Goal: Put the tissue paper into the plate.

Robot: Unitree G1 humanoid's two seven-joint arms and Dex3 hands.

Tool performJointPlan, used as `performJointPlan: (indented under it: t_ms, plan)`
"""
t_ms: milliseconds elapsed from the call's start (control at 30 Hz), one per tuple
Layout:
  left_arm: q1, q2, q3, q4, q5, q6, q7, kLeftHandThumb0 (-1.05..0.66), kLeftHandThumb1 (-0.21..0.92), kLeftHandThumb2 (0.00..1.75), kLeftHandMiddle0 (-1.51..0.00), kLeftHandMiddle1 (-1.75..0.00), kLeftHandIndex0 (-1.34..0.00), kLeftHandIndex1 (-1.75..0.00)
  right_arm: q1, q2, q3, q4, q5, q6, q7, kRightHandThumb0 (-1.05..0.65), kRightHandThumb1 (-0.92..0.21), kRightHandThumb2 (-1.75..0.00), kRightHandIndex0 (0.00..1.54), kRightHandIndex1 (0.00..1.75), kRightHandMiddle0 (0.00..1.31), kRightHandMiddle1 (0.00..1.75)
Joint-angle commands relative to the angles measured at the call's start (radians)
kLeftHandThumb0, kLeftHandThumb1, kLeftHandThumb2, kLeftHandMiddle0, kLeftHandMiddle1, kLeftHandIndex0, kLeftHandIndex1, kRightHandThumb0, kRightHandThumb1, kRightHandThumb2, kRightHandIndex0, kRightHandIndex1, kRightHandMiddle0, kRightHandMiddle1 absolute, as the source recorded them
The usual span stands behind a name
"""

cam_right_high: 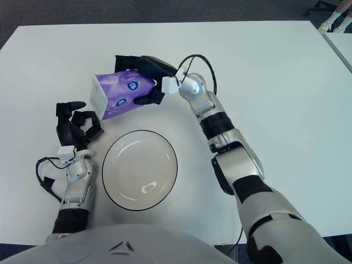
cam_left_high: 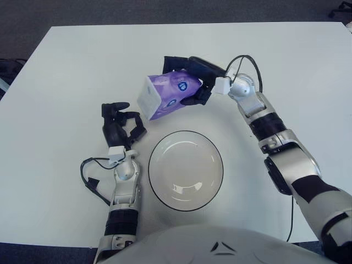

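A purple tissue pack (cam_left_high: 165, 94) with a white end hangs tilted above the table, beyond the plate's far left rim. My right hand (cam_left_high: 190, 77) is shut on the pack's right end, its dark fingers wrapped over the top and underside. The white plate (cam_left_high: 185, 170) with a dark rim sits empty near the table's front, just below the pack. My left hand (cam_left_high: 120, 124) shows to the left of the plate, fingers curled and holding nothing.
The white table (cam_left_high: 66, 66) spreads wide on all sides. A black cable (cam_left_high: 91, 179) loops beside my left forearm. Dark floor lies beyond the table's far edge.
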Motion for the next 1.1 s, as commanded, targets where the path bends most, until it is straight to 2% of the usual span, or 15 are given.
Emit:
performJointPlan:
  t_ms: [0,167,267,333,600,733,833,900,1000,1067]
  plan:
    - [0.104,-0.013,0.003,0.106,0.015,0.025,-0.001,-0.01,0.44,1.09,-0.63,-1.46,-0.35,-1.75,0.038,-0.016,-0.024,-0.086,0.052,0.026,0.025,-0.54,-0.16,-1.51,1.29,1.75,0.74,1.75]
    - [0.098,-0.012,0.005,0.111,0.007,0.027,-0.009,-0.01,0.45,1.09,-0.63,-1.47,-0.34,-1.75,0.092,-0.029,-0.041,-0.164,0.12,0.034,0.057,-0.56,-0.1,-1.58,1.31,1.75,0.79,1.75]
    - [0.097,-0.009,0.004,0.112,0.012,0.028,-0.008,-0.01,0.45,1.08,-0.62,-1.47,-0.34,-1.75,0.177,-0.059,-0.053,-0.266,0.177,0.036,0.083,-0.58,-0.08,-1.62,1.32,1.75,0.81,1.75]
    - [0.097,-0.008,0.004,0.11,0.015,0.037,-0.007,-0.01,0.46,1.06,-0.62,-1.46,-0.34,-1.75,0.209,-0.067,-0.054,-0.311,0.21,0.058,0.101,-0.59,-0.06,-1.63,1.32,1.75,0.82,1.75]
    - [0.099,-0.011,0.008,0.09,0.008,0.12,-0.011,-0.01,0.52,0.99,-0.59,-1.43,-0.33,-1.75,0.245,-0.071,-0.039,-0.425,0.354,0.199,0.219,-0.61,-0.03,-1.67,1.3,1.75,0.86,1.75]
    - [0.1,-0.011,0.013,0.086,0.009,0.135,-0.006,-0.01,0.53,0.97,-0.58,-1.41,-0.34,-1.75,0.306,-0.07,-0.039,-0.531,0.403,0.232,0.236,-0.61,-0.03,-1.68,1.28,1.75,0.86,1.75]
    - [0.105,-0.019,0.003,0.044,0.029,0.152,0.008,0.0,0.54,0.95,-0.57,-1.42,-0.32,-1.75,0.337,-0.098,-0.049,-0.554,0.427,0.162,0.29,-0.6,-0.04,-1.66,1.26,1.75,0.85,1.75]
    - [0.104,-0.017,0.004,0.045,0.029,0.145,0.006,0.0,0.55,0.95,-0.57,-1.43,-0.31,-1.75,0.338,-0.125,-0.058,-0.549,0.44,0.102,0.346,-0.59,-0.06,-1.63,1.25,1.75,0.83,1.75]
    - [0.105,-0.017,0.004,0.045,0.029,0.141,0.003,0.0,0.54,0.96,-0.57,-1.45,-0.3,-1.75,0.337,-0.14,-0.066,-0.539,0.447,0.06,0.385,-0.57,-0.1,-1.59,1.24,1.75,0.8,1.75]
    - [0.106,-0.016,0.003,0.048,0.029,0.132,0.001,0.0,0.54,0.97,-0.57,-1.46,-0.3,-1.75,0.327,-0.162,-0.067,-0.512,0.438,-0.009,0.43,-0.56,-0.12,-1.56,1.25,1.75,0.77,1.75]
